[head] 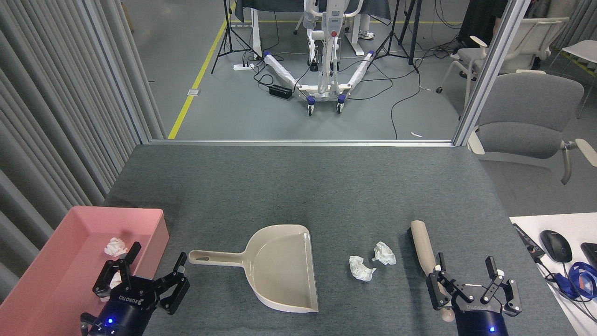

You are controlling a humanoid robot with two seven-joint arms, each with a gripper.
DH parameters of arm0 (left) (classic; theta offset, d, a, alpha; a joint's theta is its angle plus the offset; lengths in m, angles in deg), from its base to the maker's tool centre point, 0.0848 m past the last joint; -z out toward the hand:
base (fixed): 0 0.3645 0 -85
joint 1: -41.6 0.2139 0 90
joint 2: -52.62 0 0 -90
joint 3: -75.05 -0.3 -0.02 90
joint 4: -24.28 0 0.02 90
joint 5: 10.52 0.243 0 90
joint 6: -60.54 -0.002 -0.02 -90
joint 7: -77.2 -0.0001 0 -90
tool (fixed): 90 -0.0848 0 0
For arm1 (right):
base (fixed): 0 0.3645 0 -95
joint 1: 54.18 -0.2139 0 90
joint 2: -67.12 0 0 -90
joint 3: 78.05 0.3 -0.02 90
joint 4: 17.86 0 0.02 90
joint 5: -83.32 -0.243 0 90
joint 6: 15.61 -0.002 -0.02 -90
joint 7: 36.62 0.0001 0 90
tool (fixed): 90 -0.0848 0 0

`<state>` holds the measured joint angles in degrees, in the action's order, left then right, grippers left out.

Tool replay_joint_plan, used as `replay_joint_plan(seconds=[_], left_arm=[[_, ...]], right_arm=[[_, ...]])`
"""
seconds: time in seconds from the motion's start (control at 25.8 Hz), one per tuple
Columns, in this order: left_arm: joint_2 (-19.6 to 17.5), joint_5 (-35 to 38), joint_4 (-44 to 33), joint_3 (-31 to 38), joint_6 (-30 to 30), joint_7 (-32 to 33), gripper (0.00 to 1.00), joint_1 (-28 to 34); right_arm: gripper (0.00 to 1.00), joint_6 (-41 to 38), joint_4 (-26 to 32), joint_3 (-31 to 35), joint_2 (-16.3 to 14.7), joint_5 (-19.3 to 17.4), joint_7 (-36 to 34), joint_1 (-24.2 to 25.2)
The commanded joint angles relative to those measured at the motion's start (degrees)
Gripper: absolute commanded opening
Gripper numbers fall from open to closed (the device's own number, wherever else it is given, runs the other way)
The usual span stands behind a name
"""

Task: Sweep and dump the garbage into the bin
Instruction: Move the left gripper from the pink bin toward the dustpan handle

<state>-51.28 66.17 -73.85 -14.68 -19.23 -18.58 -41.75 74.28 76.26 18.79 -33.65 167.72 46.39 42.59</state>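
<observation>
Black grippers: both hovering at the near edge, nearest the camera.
Left gripper (151, 270): fingers spread wide, holding nothing, hanging over the bin's right wall, near the dustpan handle tip.
Right gripper (466, 275): fingers spread apart, empty; left finger by the brush handle in view, cannot tell if touching.
Table (303, 186): dark grey felt-like cover, carrying everything.
Bin (56, 261): pink plastic tray, low straight walls, lying at the near left corner of the table, partly running off the edge of view.
Garbage in bin: one white paper wad (115, 246) lying inside toward the far end; a second white wad (113, 281) showing behind the left gripper's fingers, mostly hidden.
Dustpan (284, 268): beige, lying flat mid-table, handle pointing left toward the bin, open mouth facing right and toward the camera, nothing inside.
Garbage on table: two white wads lying between dustpan and brush, near one (360, 268) and far one (384, 253), just beside each other, apart from the dustpan.
Brush (423, 247): beige handle, dark bristle edge on its left side, lying right of the wads, running away from the right gripper.
Mouse (556, 246): black, sitting on a white desk at the right.
Chair (527, 116): grey, standing beyond the table's far right corner.
Floor beyond: white wheeled frame (322, 70) standing among cables.
</observation>
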Motion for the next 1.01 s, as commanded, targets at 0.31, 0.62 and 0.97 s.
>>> replay_joint_plan(seconds=[0.31,0.62,0.97], left_arm=[[-2.3,-3.1,0.8,0.0,-2.1,0.1,1.00,1.6],[-5.1,-4.1,1.2,1.4,-2.1,-0.4,1.00,0.2],[-2.9,-4.5,0.7,1.0,-1.2,-0.6,1.00,1.7]], right_arm=[[0.98,-2.2,-0.1,1.8,0.0,-0.3,-0.1,0.4],[0.98,-3.6,0.0,2.1,-0.1,-0.3,-0.1,0.5],[0.98,-3.7,-0.1,2.2,-0.3,-0.3,-0.1,0.5]])
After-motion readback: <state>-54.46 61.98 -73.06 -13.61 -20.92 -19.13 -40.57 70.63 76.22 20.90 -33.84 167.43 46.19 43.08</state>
